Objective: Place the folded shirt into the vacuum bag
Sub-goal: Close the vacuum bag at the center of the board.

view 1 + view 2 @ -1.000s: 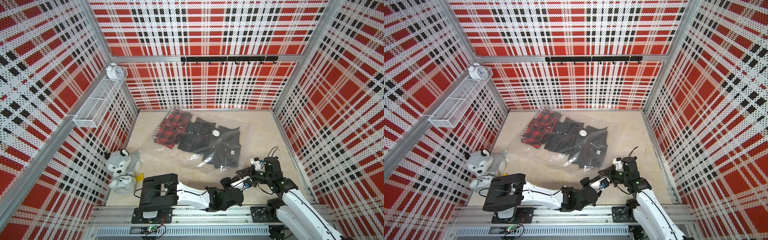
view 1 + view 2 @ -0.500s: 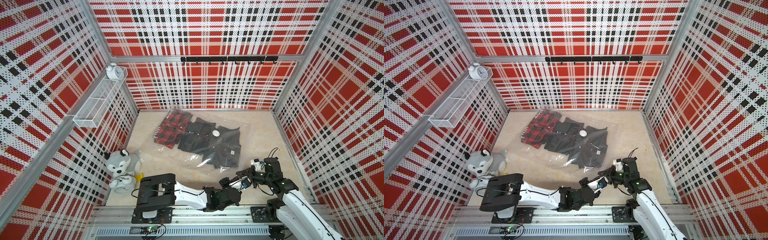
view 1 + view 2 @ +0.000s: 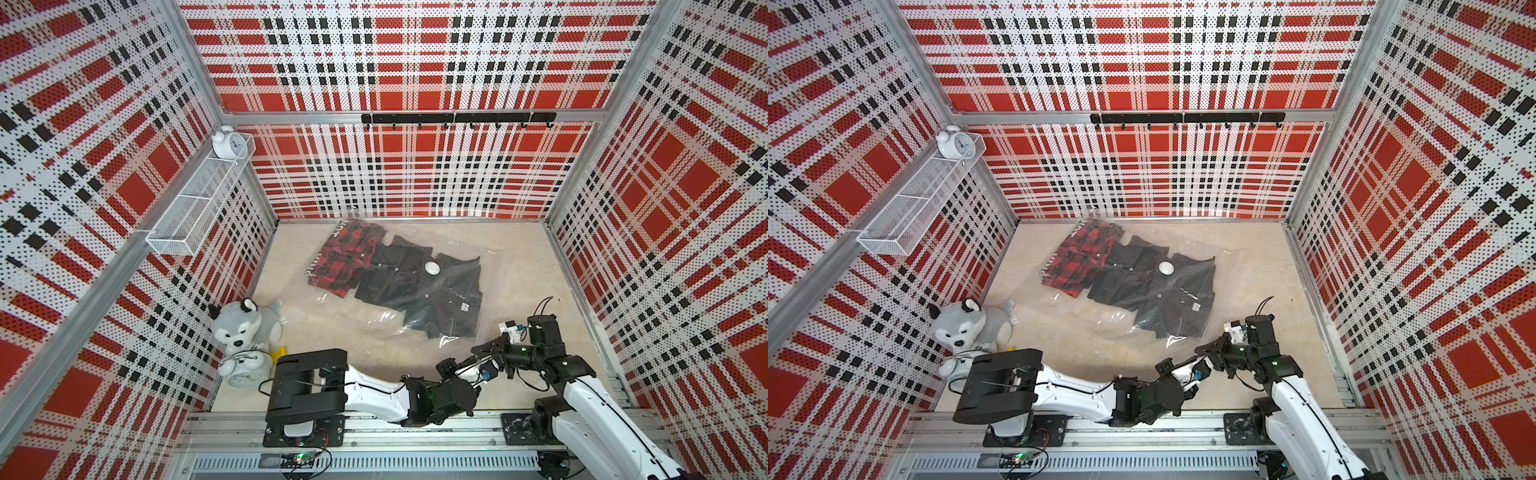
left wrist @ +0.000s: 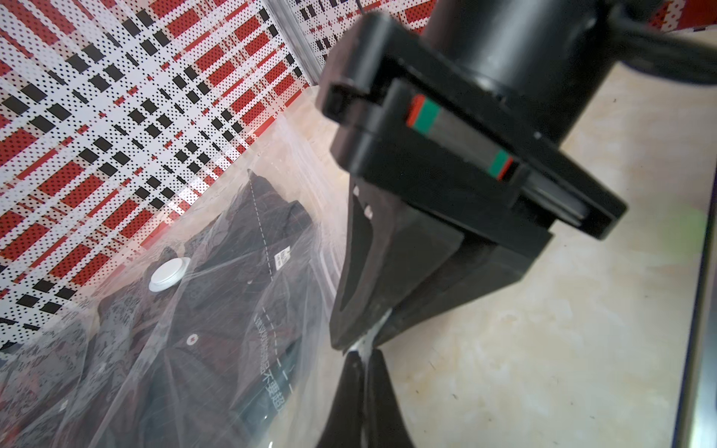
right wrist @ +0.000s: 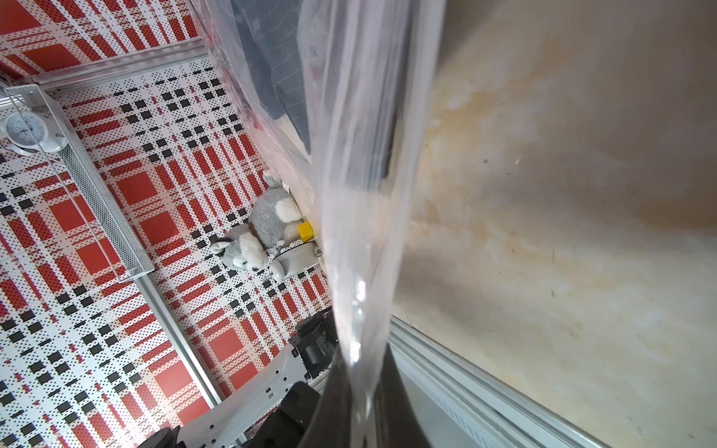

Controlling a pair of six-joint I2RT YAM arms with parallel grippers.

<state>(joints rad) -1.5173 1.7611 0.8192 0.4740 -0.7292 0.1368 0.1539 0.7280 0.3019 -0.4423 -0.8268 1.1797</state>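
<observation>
— How do the claws stand?
— The left claw (image 4: 359, 368) is pressed together on a strip of clear film. The right claw (image 5: 361, 388) pinches the same strip, and their tips nearly meet.
— And the bag?
— The vacuum bag (image 3: 386, 320) lies flat mid-table, its near corner reaching to the claws. A dark shirt (image 3: 432, 299) and a red plaid garment (image 3: 345, 262) lie under its film, with the white valve disc (image 3: 432, 268) over the dark one.
— The room?
— A beige marbled table (image 3: 523, 257) and perforated plaid walls (image 3: 415, 62) in red, black and white. There's a black hook rail (image 3: 457, 118) and a wire shelf (image 3: 199, 199) holding a white alarm clock (image 3: 227, 143). A plush husky (image 3: 245, 328) sits in the near left corner.
— Anything unclear?
— In both top views the pinched film hardly shows. A second clock (image 3: 245, 370) is partly hidden by the left arm in the top right view. The right arm (image 3: 590, 403) is cut off at the frame edge.
</observation>
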